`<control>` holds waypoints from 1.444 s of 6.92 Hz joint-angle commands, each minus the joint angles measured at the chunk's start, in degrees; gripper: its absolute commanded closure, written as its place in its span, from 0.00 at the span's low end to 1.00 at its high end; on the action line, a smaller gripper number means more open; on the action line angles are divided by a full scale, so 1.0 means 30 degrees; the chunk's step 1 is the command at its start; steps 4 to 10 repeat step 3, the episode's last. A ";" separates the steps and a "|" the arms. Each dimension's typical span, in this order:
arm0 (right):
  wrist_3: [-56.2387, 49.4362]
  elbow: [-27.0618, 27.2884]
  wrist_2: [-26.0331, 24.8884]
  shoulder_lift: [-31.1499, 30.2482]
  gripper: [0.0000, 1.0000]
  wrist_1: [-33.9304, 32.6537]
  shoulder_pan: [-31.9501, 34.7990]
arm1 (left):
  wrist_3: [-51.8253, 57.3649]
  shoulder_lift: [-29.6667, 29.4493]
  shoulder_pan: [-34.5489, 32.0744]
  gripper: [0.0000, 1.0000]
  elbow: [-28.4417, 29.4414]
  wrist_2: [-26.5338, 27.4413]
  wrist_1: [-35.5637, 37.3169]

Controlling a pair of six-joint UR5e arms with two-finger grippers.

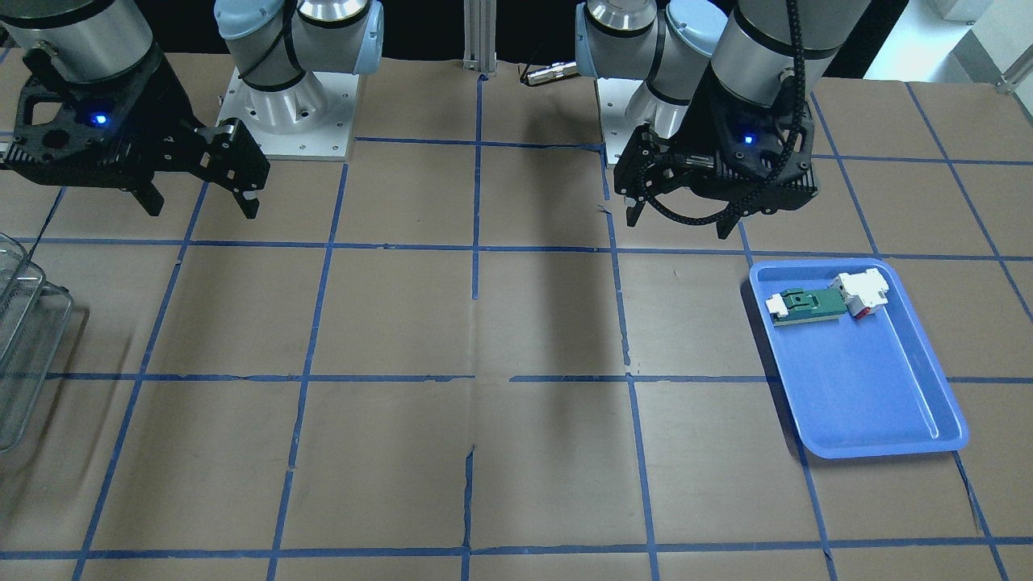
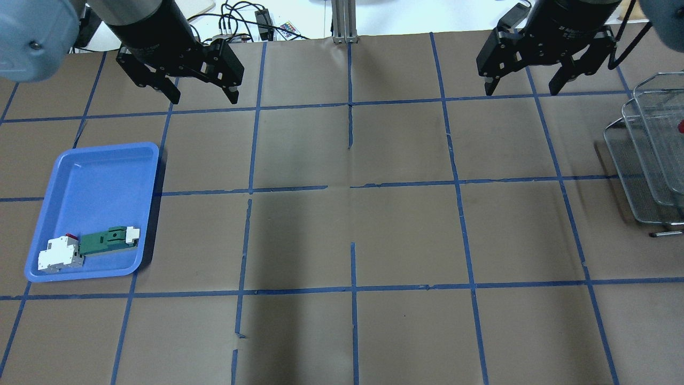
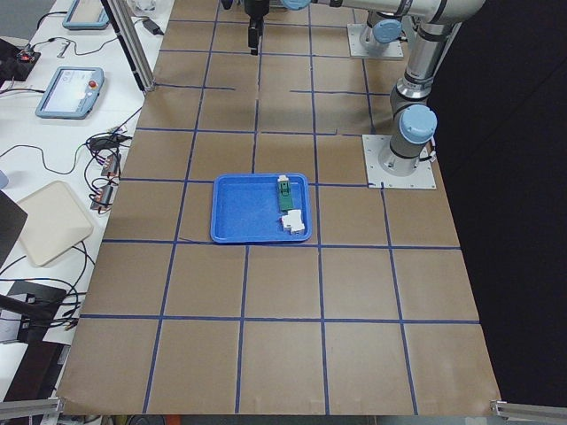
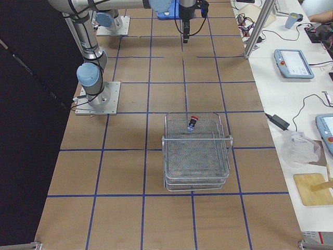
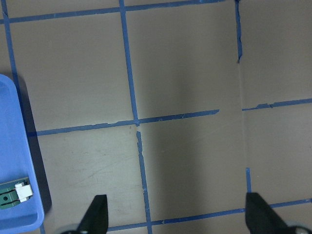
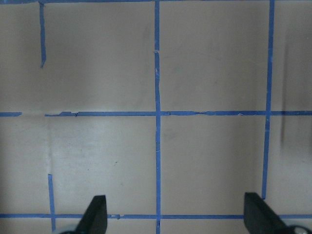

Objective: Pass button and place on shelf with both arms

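Observation:
The button (image 4: 193,121), red cap on a black collar, lies on the top tier of the wire shelf (image 4: 196,151), at the end nearest the middle of the table. In the overhead view only a red speck of it (image 2: 681,126) shows at the right edge, on the shelf (image 2: 641,160). The shelf's corner also shows in the front view (image 1: 24,339). My left gripper (image 2: 204,99) is open and empty, high over the table to the right of the blue tray; it also shows in the front view (image 1: 679,224). My right gripper (image 2: 522,91) is open and empty, away from the shelf; it also shows in the front view (image 1: 202,210).
A blue tray (image 2: 91,166) on my left side holds a green-and-white flat part (image 2: 107,240) and a white block with red (image 2: 56,255). The table is brown paper with a blue tape grid. Both arm bases stand at the robot's side of the table.

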 commanded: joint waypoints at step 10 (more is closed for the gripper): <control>0.0506 0.0034 -0.1272 -0.0042 0.00 -0.0014 0.0266 | 0.0052 0.0039 0.0009 0.00 -0.0051 0.0023 -0.0008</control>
